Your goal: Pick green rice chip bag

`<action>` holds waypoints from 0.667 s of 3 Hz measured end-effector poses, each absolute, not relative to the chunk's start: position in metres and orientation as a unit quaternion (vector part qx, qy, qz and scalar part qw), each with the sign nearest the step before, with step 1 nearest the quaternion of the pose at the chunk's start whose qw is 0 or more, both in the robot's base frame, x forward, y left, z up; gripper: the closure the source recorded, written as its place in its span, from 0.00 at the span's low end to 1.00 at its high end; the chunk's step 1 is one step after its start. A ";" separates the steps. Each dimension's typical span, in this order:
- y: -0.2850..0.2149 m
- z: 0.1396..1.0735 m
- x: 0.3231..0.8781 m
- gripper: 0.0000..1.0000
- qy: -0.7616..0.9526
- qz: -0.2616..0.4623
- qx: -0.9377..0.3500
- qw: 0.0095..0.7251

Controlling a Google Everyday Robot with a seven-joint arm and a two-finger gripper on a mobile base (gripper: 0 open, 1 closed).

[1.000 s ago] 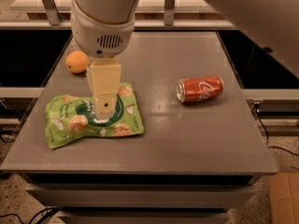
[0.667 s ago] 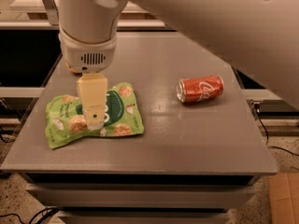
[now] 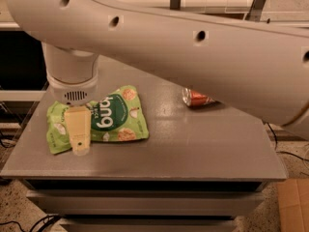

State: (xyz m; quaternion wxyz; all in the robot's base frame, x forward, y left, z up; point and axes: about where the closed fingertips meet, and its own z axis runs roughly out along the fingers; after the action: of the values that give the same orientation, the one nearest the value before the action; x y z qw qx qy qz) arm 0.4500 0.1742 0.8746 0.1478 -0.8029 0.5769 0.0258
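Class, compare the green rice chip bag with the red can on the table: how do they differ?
The green rice chip bag is flat, light green and large; the red can is round, red and smaller. The bag lies left, under the gripper; the can lies further right, partly hidden by the arm. Both rest on the grey table.

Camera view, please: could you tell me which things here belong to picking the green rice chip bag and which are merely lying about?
For the job: green rice chip bag, flat on the left of the table; pincer, over the bag's left end.
Lying about: red soda can, on its side, partly hidden by the arm.
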 end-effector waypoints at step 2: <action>0.178 0.869 0.461 0.00 0.577 0.010 -0.802 0.152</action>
State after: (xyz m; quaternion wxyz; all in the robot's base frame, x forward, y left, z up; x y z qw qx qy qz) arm 0.4605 0.1785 0.8693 0.1519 -0.8022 0.5773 0.0097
